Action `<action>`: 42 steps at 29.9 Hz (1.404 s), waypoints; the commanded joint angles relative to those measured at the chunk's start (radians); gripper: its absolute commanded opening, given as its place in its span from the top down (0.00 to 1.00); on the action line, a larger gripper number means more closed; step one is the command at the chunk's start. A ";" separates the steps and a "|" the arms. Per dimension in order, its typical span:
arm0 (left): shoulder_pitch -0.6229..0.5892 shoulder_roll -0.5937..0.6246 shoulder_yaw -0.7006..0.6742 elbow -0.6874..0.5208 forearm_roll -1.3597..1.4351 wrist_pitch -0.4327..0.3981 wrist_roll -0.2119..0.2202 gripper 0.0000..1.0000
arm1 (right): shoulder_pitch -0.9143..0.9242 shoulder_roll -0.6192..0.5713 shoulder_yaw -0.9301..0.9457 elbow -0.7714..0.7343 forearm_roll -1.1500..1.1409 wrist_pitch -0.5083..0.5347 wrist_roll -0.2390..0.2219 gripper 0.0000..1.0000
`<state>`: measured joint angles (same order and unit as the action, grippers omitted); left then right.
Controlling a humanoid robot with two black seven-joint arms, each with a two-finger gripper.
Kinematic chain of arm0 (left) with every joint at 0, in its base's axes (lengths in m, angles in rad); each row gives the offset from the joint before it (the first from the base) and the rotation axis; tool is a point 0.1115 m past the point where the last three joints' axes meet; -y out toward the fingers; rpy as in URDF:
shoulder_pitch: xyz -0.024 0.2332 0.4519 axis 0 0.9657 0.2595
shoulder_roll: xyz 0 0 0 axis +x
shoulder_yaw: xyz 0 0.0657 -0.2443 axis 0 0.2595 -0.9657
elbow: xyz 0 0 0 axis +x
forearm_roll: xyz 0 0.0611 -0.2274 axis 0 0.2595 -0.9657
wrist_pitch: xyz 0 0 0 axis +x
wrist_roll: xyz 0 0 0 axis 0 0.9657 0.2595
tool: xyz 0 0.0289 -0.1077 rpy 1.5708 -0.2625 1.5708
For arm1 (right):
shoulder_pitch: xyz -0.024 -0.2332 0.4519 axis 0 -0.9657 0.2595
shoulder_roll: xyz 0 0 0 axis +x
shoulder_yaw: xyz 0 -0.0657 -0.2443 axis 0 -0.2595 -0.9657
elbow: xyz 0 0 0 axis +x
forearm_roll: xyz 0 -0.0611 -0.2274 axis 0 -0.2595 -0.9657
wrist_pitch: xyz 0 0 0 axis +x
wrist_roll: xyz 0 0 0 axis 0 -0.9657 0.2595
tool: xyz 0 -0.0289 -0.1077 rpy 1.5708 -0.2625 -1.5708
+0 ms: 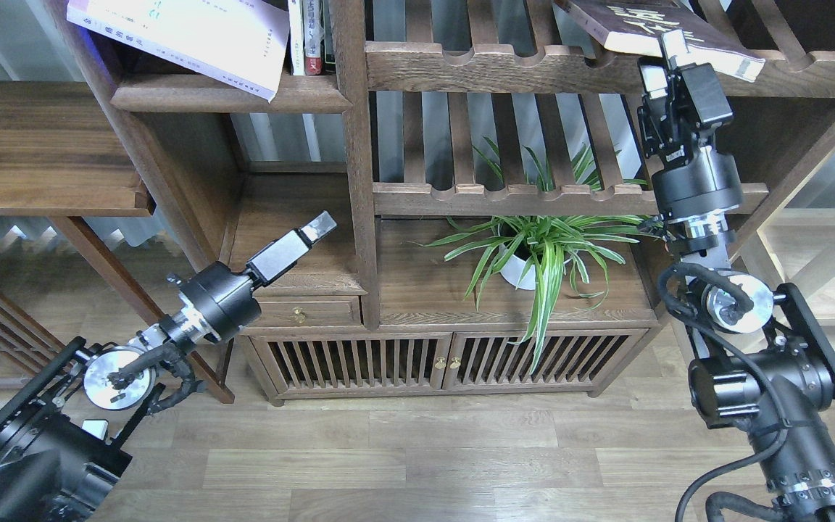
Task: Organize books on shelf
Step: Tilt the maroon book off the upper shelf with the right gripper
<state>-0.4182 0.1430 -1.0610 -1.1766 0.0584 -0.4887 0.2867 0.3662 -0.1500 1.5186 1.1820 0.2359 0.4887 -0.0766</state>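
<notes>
Right claw [667, 61] is up at the front edge of the top slatted shelf [490, 67], its 2 fingers pinching the near edge of the maroon book [642, 25], which tilts over that rail. Left claw [318, 227] hangs by the lower cubby, fingers indistinguishable, while the lavender-white book [185, 36] overhangs the dark-brown shelf [229, 94] at top left.

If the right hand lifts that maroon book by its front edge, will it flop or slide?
The maroon book looks like a thick paperback, so it would probably sag only slightly. It overhangs the slatted rail and sits tilted, so it may pivot or slip back. The right hand meets only its edge: likely a weak hold.
</notes>
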 commanded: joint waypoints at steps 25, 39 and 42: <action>-0.002 -0.003 0.001 -0.014 0.006 0.000 0.003 0.02 | -0.001 -0.002 0.049 -0.002 0.008 -0.255 0.000 0.56; -0.005 -0.005 0.001 -0.014 0.006 0.000 0.005 0.02 | 0.011 -0.006 0.075 -0.005 0.010 -0.291 0.000 0.78; -0.004 -0.005 0.003 -0.014 0.006 0.000 0.003 0.02 | 0.014 -0.005 0.087 -0.005 0.011 -0.288 0.001 0.82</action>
<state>-0.4232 0.1381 -1.0585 -1.1904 0.0645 -0.4887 0.2914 0.3773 -0.1565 1.5968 1.1766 0.2451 0.1960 -0.0769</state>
